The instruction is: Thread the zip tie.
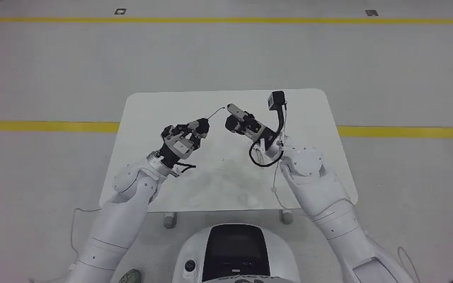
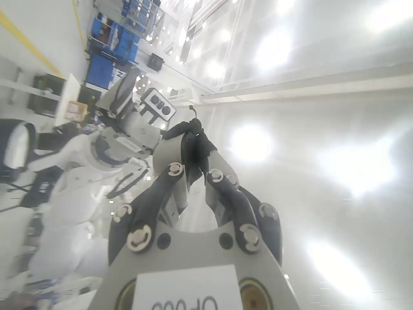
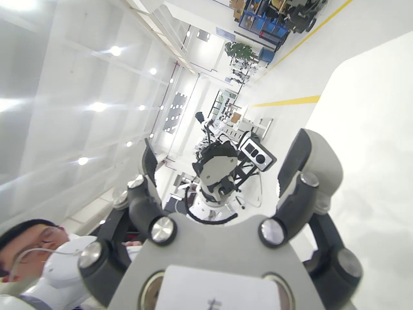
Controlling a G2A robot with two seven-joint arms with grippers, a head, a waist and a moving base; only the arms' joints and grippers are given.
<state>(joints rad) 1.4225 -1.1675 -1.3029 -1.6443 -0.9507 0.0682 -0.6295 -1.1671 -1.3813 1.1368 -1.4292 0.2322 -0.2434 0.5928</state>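
Worktop (image 1: pixel 152 113) white, floor (image 1: pixel 71 71) grey, yellow-lined; zip tie (image 1: pixel 216 111) slants up-right from clamped left end effector (image 1: pixel 203 126); right end effector (image 1: pixel 231 117) gapes.

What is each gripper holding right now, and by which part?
Left gripper is shut on the zip tie near one end; the rest juts free. Right gripper, jaws open, holds nothing.

A white table (image 1: pixel 304 113) stands on grey floor (image 1: pixel 212 56) crossed by yellow lines (image 1: pixel 56 126).
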